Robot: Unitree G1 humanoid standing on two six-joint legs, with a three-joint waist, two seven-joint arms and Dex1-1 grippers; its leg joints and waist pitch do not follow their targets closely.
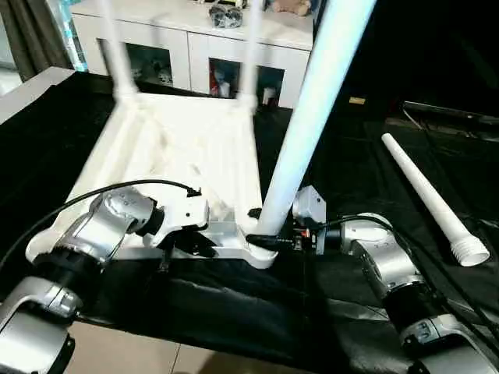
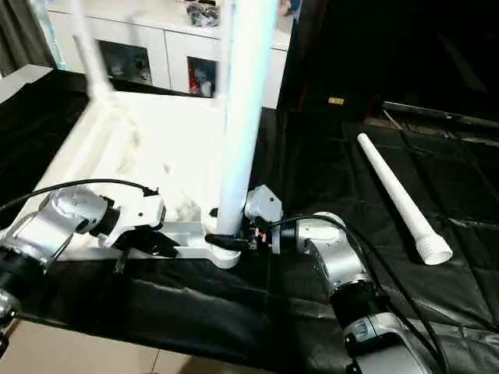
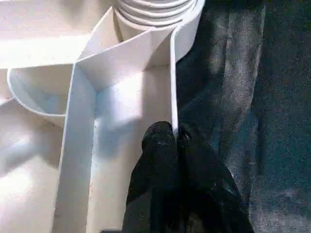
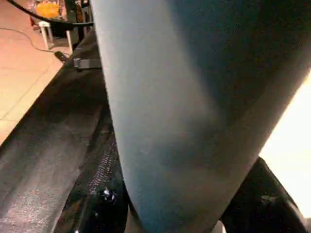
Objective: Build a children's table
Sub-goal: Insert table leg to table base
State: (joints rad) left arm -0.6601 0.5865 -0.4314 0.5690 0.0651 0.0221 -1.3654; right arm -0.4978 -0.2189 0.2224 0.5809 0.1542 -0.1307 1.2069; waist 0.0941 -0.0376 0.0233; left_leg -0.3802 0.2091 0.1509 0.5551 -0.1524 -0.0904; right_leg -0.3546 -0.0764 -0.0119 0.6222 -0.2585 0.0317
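The right gripper (image 1: 269,241) is clamped around the base of a leg (image 1: 308,117) standing in the near corner socket (image 1: 261,253) of the upside-down table top (image 1: 187,152). Across that corner, the left gripper (image 3: 176,136) pinches the top's near rim wall, fingers closed on it. The tall leg leans; if threads are crossed or the rim grip slips, the top could swivel on the black surface (image 1: 366,164). A spare leg (image 1: 433,199) lies well beyond the right gripper

Table top (image 1: 187,148) lies upside down on the cloth (image 1: 234,304); three legs (image 1: 312,109) stand in it — a loose leg (image 1: 429,195) lies right.
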